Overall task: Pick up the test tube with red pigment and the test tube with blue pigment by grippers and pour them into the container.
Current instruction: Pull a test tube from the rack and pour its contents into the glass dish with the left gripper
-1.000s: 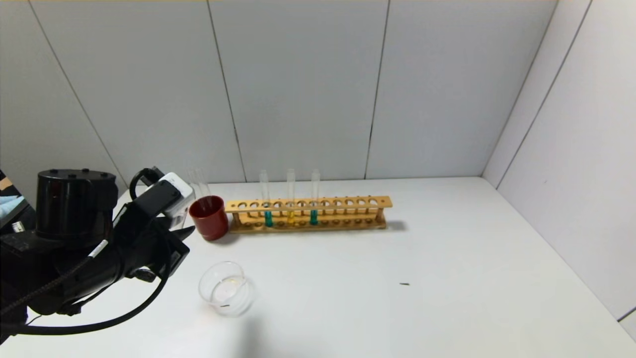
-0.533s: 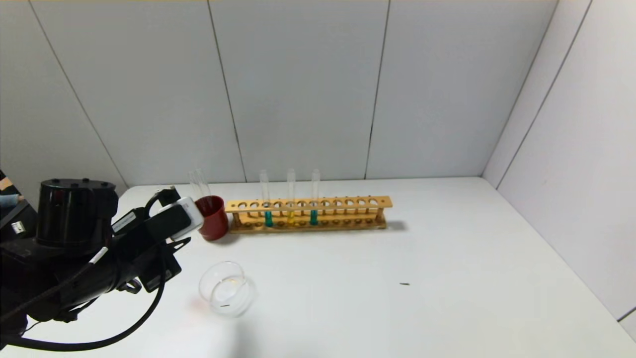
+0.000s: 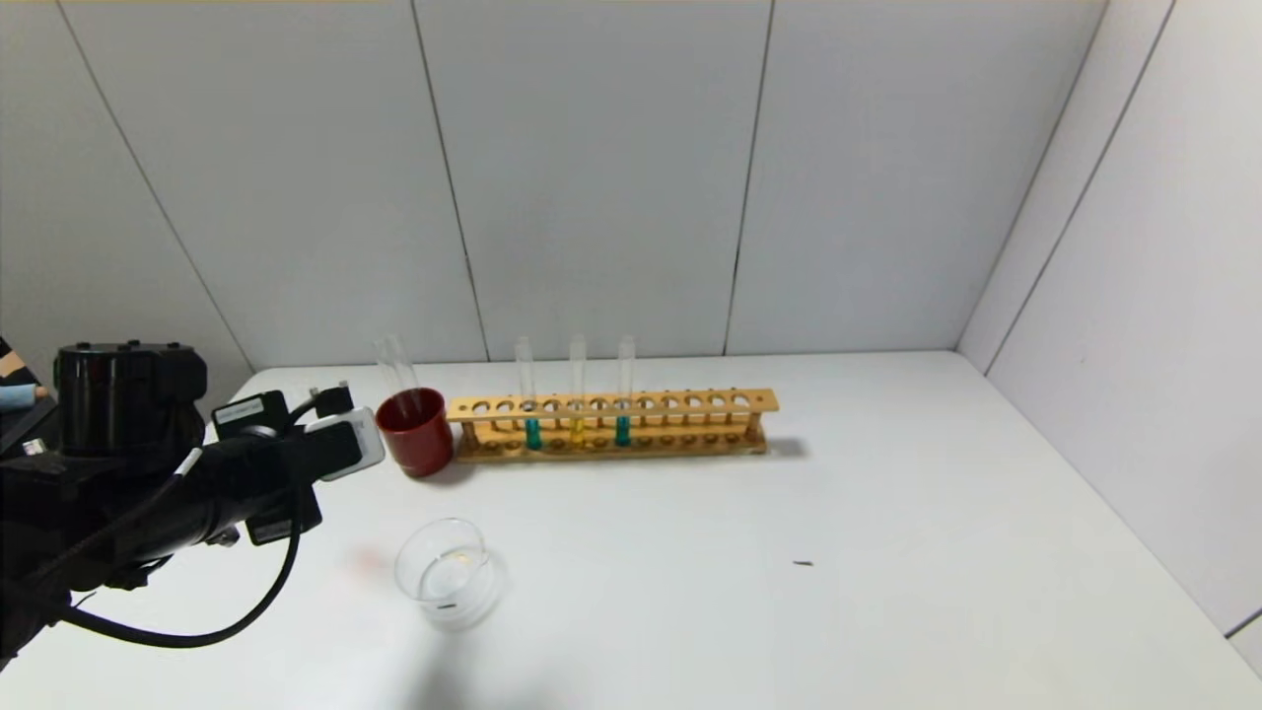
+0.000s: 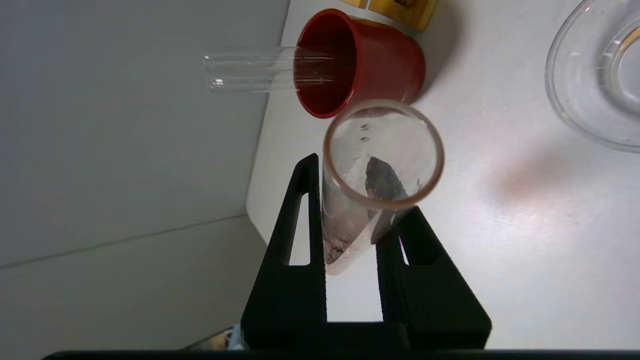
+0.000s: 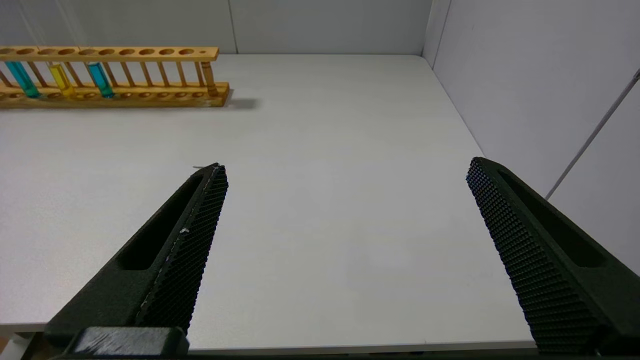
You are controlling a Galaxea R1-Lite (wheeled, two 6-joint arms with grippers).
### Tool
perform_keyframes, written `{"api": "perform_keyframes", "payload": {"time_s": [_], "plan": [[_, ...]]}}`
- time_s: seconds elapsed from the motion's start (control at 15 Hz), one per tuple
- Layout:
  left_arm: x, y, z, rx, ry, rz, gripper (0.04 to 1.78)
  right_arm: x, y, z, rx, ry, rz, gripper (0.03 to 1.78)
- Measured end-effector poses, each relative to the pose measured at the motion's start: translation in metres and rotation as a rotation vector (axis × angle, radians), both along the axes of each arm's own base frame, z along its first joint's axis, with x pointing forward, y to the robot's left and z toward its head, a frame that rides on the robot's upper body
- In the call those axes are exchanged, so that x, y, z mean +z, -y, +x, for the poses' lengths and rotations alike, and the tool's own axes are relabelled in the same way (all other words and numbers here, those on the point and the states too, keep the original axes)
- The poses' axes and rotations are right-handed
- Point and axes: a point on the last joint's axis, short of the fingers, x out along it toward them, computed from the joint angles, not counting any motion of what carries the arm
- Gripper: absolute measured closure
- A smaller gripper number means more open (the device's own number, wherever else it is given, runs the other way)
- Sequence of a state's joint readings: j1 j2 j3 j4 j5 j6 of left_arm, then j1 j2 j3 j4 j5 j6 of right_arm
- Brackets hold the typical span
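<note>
- The left pincer (image 4: 352, 235) is squeezed tight on the thin clear glass tube with red stains inside (image 4: 372, 175). The tube looks almost empty, with only reddish smears left on its wall.
- The small round clear glass dish with a pouring lip (image 3: 446, 572) sits on the white worktop (image 3: 789, 552), off to one side of the left pincer and a little way from the tube's open mouth. A few last red drops could fall on the worktop and not in the dish, because the mouth is not over it.
- The dark red cup (image 4: 357, 62) stands just past the tube's mouth, with two empty clear tubes (image 4: 250, 72) leaning in it. If the left pincer pushes ahead too fast, glass could knock on glass, or the cup could tip.
- The glass is smooth, so the tube might slide if the grip goes soft.
- The right pincer (image 5: 345, 250) is spread wide and holds nothing. It hangs over the bare worktop.
- Two thin clear tubes with teal-blue liquid (image 3: 533, 431) wait upright in the long wooden rack (image 3: 690, 404), far ahead of the right pincer, with a yellow-liquid tube (image 3: 577, 430) between them. Grabbing the yellow one would be a mistake.
</note>
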State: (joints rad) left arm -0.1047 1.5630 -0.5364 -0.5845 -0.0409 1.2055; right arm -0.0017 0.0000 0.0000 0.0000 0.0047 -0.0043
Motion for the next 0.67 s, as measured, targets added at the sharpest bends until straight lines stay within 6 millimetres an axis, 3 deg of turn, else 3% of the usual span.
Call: {"api": "perform_keyframes", "payload": {"time_s": [0.67], "plan": [[-0.009, 0.01, 0.014, -0.198, 0.091, 0.231, 1.49, 0.0, 0.0, 0.0, 0.0, 0.0, 0.0, 0.06]]}}
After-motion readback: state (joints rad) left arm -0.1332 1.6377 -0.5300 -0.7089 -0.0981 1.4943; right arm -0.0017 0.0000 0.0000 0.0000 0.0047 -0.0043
